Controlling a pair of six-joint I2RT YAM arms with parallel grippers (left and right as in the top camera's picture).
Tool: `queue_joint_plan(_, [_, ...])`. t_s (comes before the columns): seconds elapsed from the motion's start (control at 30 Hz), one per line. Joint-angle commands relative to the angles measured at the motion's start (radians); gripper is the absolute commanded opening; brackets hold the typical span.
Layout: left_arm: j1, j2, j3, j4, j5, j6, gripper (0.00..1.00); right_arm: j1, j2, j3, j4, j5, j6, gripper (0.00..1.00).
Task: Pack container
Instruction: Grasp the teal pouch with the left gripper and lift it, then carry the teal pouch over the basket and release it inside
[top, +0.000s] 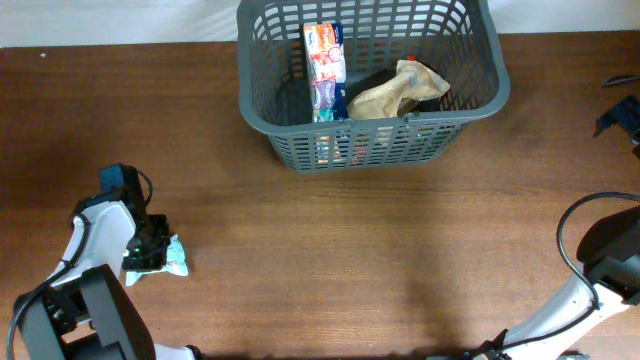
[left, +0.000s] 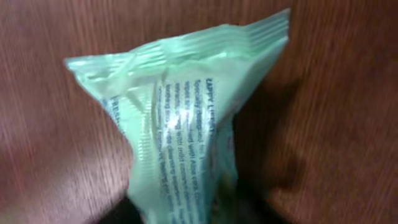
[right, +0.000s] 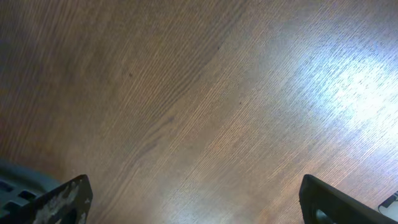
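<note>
Your left pincer (top: 153, 254), at the lower left of the overhead view, is pinching a pale green packet (left: 186, 118). In its wrist view the wrapper bunches narrow at the bottom edge and fans out above. Your right pincer (right: 193, 208) is spread wide, one fingertip in each bottom corner of its wrist view, with bare wood between them. You will find the basket (top: 375, 143) at the top centre of the overhead view, well apart from both arms. It holds a tall printed carton (top: 325, 65) beside a crumpled brown paper bag (top: 395, 92). The table (top: 350, 260) is dark brown wood with a fine grain and takes a bright glare under the right arm. A white backdrop (top: 120, 18) runs along its far edge.
</note>
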Motion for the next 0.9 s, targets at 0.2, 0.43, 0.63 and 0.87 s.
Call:
queue_joint_plan(0.2, [0.006, -0.01, -0.02, 0.025, -0.012, 0.024, 0.02, 0.0, 0.002, -0.005, 0.0, 0.015, -0.005, 0.99])
queue_joint_plan(0.43, [-0.024, -0.094, 0.15, 0.037, -0.005, 0.292, 0.02, 0.0, 0.002, -0.005, 0.0, 0.015, -0.005, 0.99])
queue_joint_plan(0.63, [-0.096, -0.192, 0.555, 0.091, 0.109, 0.75, 0.02, 0.0, 0.002, -0.005, 0.0, 0.015, -0.005, 0.99])
queue_joint_plan(0.87, [-0.362, -0.196, 0.993, 0.194, 0.426, 1.054, 0.02, 0.0, 0.002, -0.005, 0.0, 0.015, -0.005, 0.99])
